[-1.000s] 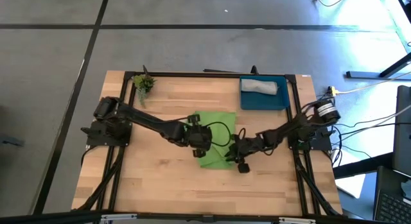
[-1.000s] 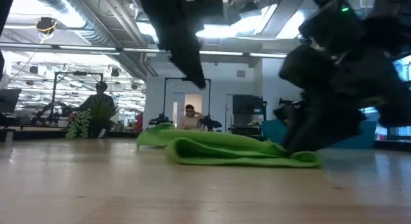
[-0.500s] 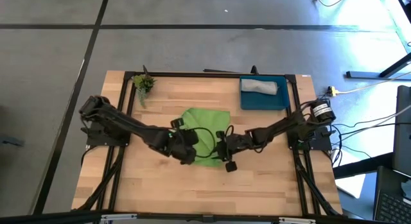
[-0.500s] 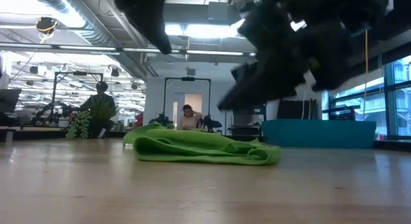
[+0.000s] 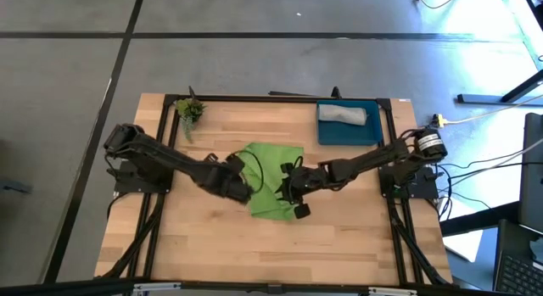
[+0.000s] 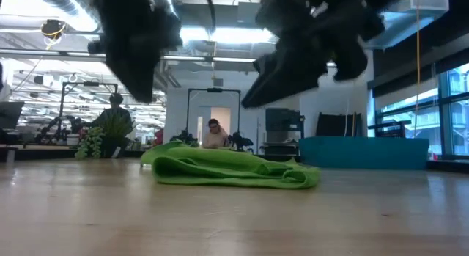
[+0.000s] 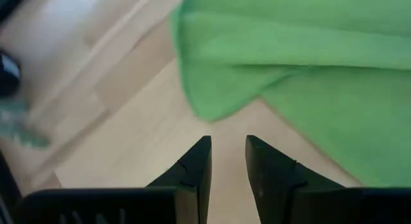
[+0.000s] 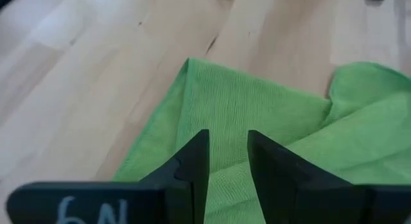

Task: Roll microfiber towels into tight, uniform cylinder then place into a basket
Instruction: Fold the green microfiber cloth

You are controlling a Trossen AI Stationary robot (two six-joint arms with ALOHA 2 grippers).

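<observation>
**Right arm lifts clear of the half-folded green towel**

The green towel (image 5: 273, 179) lies folded and rumpled mid-surface, not yet a cylinder. A second ago only the right end effector was down at it; now the left end effector (image 7: 227, 161) hovers just off its left edge and the right end effector (image 8: 227, 155) above its right side, each with fingers slightly spread and empty. The grey towel (image 5: 343, 114) already rests in the basket (image 5: 327, 135). Rolling looks barely begun; a fresh grip on an edge seems needed.
</observation>
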